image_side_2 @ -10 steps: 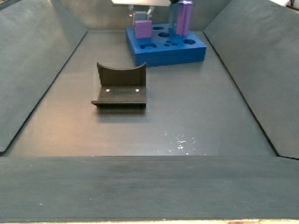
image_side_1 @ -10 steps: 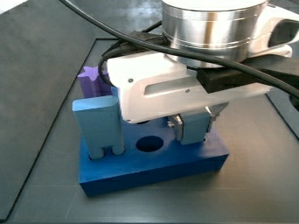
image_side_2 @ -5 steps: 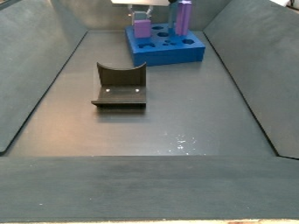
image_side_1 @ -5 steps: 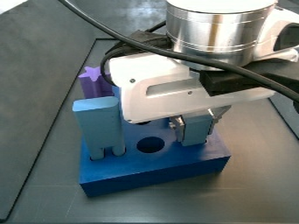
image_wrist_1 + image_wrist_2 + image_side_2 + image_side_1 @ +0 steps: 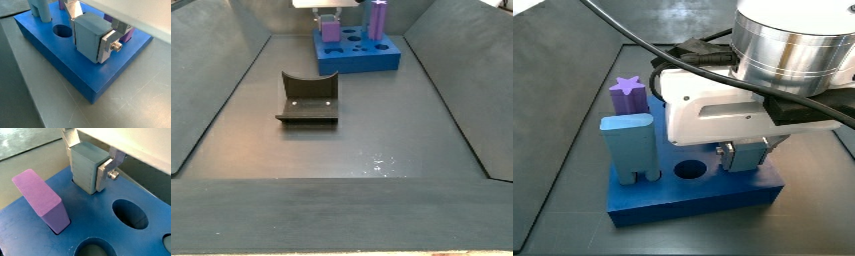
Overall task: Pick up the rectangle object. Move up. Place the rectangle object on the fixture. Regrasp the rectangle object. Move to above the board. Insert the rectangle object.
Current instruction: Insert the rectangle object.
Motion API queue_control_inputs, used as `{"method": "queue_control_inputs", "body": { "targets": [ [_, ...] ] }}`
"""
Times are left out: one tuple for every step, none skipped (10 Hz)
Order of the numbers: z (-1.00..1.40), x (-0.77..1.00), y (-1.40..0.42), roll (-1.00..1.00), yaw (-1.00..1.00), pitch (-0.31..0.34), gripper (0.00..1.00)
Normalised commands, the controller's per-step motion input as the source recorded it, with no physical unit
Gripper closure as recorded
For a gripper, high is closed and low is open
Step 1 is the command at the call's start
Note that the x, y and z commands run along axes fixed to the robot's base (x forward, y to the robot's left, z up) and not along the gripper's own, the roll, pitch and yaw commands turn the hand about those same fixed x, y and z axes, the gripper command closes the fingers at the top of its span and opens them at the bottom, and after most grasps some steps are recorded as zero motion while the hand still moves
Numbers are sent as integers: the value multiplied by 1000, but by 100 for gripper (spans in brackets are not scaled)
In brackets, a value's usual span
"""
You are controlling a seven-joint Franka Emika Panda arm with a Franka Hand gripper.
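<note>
gripper (image 5: pixel 90 170) lowered slightly | rectangle object (image 5: pixel 85 168) clamped | lower end in board (image 5: pixel 127 235)

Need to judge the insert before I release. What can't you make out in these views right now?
- Rectangle object, wrist view: its lower end meets the board; depth in the hole unreadable.
- Gripper, wrist view: upper body cut off by the frame edge.
- Side view: the pink block hides the hole.
- Side view: board too small; fixture clear.

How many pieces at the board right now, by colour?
Grey-blue rectangle object, between the fingers of the gripper at the board: 1
Pale blue block: 1
Purple star piece: 1
Pink block: 1
Total: 4
</note>
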Motion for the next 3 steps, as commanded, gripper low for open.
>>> {"method": "queue_control_inputs", "body": {
  "targets": [
    [-771,0,60,-369,-131,80,100],
    [-26,0,0,0,0,-46,100],
    [0,0,0,0,0,0,100]
  ]
}}
